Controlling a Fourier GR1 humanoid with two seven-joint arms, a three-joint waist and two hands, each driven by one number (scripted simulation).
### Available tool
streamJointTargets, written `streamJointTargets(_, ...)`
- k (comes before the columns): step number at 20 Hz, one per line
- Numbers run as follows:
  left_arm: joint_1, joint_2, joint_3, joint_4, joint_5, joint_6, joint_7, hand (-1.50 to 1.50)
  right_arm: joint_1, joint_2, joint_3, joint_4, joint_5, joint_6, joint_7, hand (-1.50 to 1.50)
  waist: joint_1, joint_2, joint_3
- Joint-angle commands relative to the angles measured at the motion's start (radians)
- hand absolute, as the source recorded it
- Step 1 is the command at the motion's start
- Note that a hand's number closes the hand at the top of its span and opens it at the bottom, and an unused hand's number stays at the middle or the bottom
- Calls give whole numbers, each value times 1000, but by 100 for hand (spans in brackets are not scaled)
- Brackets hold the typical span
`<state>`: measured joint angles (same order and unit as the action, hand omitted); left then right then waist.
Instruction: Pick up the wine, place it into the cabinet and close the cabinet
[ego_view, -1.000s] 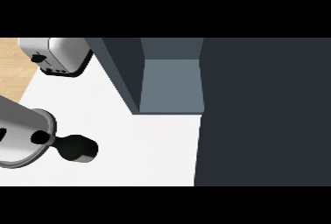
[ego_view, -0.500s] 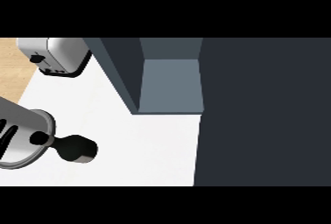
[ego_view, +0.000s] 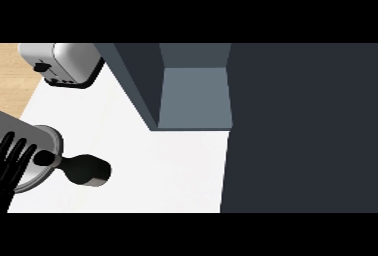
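Evidently at the opening step, pick-up not yet made: wine (ego_view: 87, 170) dark on the white bench (ego_view: 170, 170), below and left of the open cabinet (ego_view: 193, 95), well apart from its opening, neck end overlapping the silver appliance on the left so that contact cannot be judged. Left hand (ego_view: 15, 162) at the view's edge, farther from the cabinet than the wine, fingers straight and spread, holding nothing; right hand out of sight. Next, probably: curl round the bottle's body, lift, carry up and right onto the cabinet's grey floor, then shut what looks like its door (ego_view: 303, 125), the dark panel to the cabinet's right.
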<state>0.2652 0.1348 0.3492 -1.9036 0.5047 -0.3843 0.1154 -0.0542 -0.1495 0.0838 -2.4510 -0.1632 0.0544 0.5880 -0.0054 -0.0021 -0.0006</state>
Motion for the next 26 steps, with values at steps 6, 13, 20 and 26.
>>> streamJointTargets(6,-58,21,53,186,-58,-52,-116,-150,70,4,-48,-148,-75,22,19,-150,1,1,1)
streamJointTargets(13,-78,10,28,277,-123,-79,-189,-150,87,-4,-65,-211,-107,33,83,-150,-3,-1,1)
streamJointTargets(20,-140,48,46,534,-163,-186,-359,-150,-73,7,-29,-151,-53,-30,159,-150,2,1,-1)
streamJointTargets(26,-182,4,-5,586,-254,-128,-402,-150,9,26,-10,-189,-33,1,115,-150,0,1,0)
